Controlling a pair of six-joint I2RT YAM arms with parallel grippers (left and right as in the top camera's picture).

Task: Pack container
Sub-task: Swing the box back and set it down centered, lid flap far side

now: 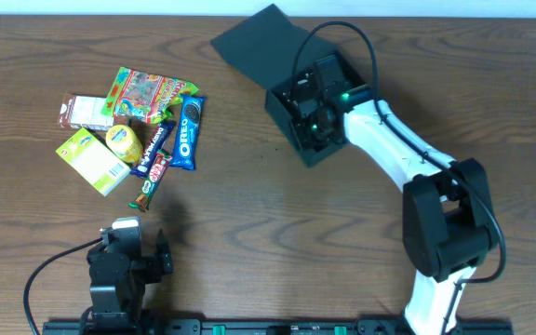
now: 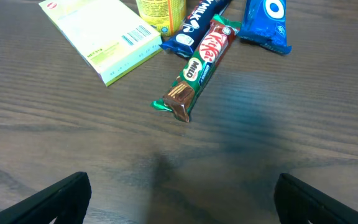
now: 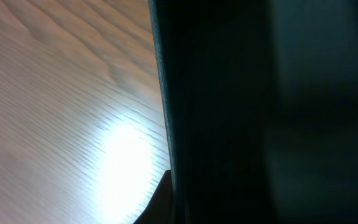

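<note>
- My right end effector [image 1: 311, 110] is sitting inside the container [image 1: 316, 154] near the bench's far edge, right of centre, jaws closed; whether anything is pinched, I cannot tell.
- My left end effector [image 2: 182, 180] is hovering wide open near the front edge, facing the snack pile [image 1: 138, 126].
- The matte box is looking light and stiff, its flap lid [image 1: 259, 42] bendable; I am judging a side wall the safest hold.

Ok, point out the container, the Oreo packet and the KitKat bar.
container [image 1: 261, 43]: overhead view, on its open flap lid.
Oreo packet [image 1: 189, 132]: overhead view, middle of the blue wrapper.
KitKat bar [image 2: 199, 63]: left wrist view, middle of the wrapper.
</note>
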